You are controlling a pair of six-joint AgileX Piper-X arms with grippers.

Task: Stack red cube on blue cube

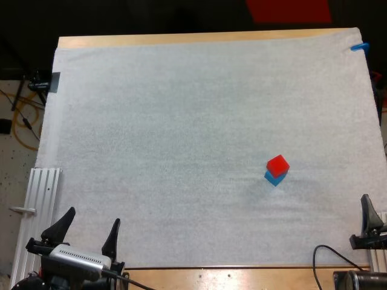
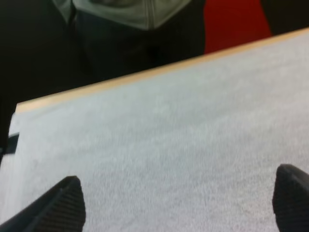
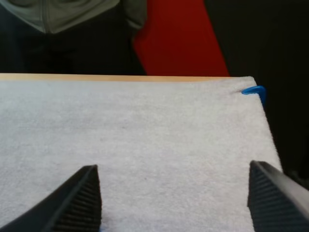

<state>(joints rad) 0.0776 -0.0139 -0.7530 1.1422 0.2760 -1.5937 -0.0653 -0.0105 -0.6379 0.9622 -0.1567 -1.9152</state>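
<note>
In the high view the red cube (image 1: 278,164) rests on top of the blue cube (image 1: 274,177), right of the mat's middle; only a sliver of blue shows beneath it. My left gripper (image 1: 89,229) stands open at the mat's near left corner, far from the cubes. The left wrist view has its fingers (image 2: 58,205) wide apart over bare mat. At the mat's near right edge is my right gripper (image 1: 370,220), one black finger of it showing. In the right wrist view its fingers (image 3: 77,200) are spread wide with nothing between them.
A person's torso (image 2: 125,12) in a grey-green top stands beyond the table's far edge, seen also as the torso (image 3: 63,14) in the right wrist view. An aluminium rail (image 1: 36,211) lies along the mat's left side.
</note>
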